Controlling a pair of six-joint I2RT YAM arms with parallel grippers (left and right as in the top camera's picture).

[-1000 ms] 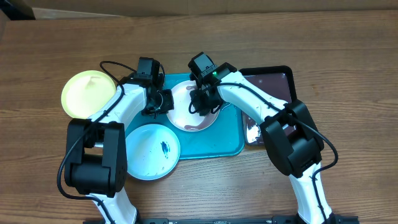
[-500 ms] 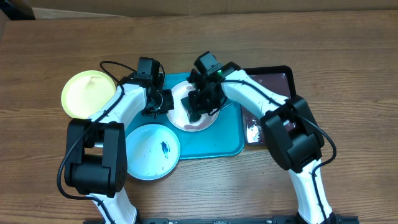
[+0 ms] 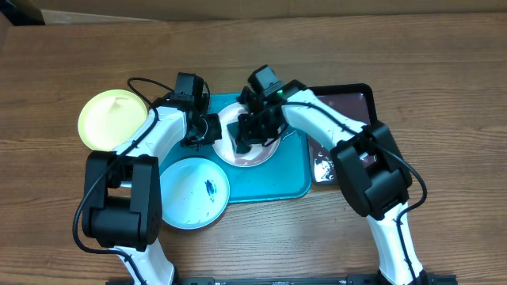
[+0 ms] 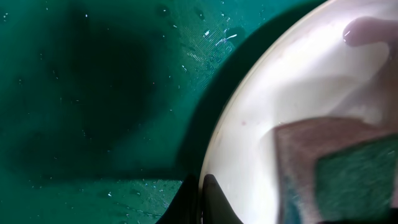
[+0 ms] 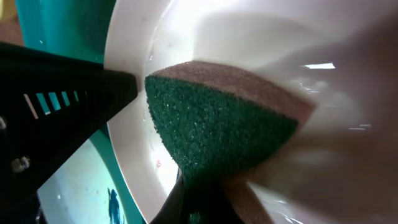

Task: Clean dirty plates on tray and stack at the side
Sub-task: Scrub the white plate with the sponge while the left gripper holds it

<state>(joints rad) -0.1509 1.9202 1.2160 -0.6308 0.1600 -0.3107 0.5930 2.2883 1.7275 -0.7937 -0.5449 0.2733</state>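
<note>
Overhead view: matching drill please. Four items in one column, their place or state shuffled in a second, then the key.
Column 1
1. white plate
2. pale blue plate
3. yellow-green plate
4. sponge

Column 2
A. on bare wood, left of the turquoise tray
B. held in the right gripper, pressed into a plate
C. dark blue smear near its middle
D. on the turquoise tray, rim pinched by the left gripper

Pairs: 1-D, 2-C, 3-A, 4-B
</note>
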